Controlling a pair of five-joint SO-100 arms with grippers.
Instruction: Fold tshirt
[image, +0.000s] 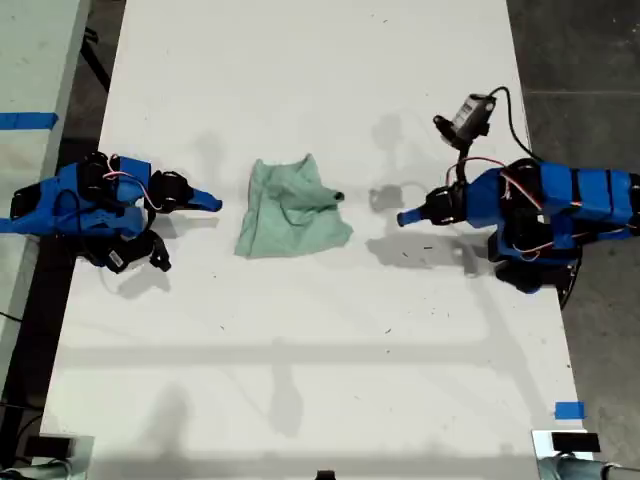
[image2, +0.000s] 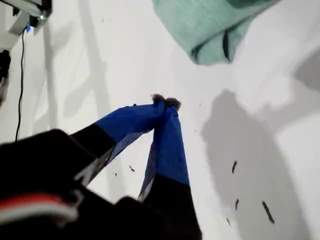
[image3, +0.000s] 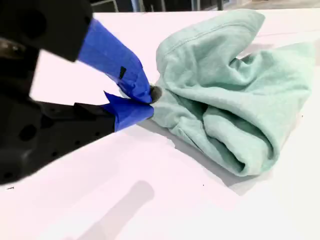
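The tshirt (image: 290, 210) is a pale mint-green garment lying crumpled in a bunched heap near the middle of the white table (image: 320, 380). My first gripper (image: 403, 217) is on the exterior view's right. It is shut with nothing in it, a short gap from the tshirt (image2: 215, 30), and its blue taped tips (image2: 165, 102) meet above bare table. My second gripper (image: 215, 204) is on the exterior view's left, also shut and empty. Its tips (image3: 147, 97) sit just beside the nearest edge of the tshirt (image3: 235, 100). A small gap shows between them in the exterior view.
Small dark marks (image: 425, 247) dot the table under the first arm. A blue tape piece (image: 568, 410) lies near the exterior view's lower right corner. Another table with blue tape (image: 25, 120) stands beyond the left edge. Dark floor (image: 580, 60) borders the right side.
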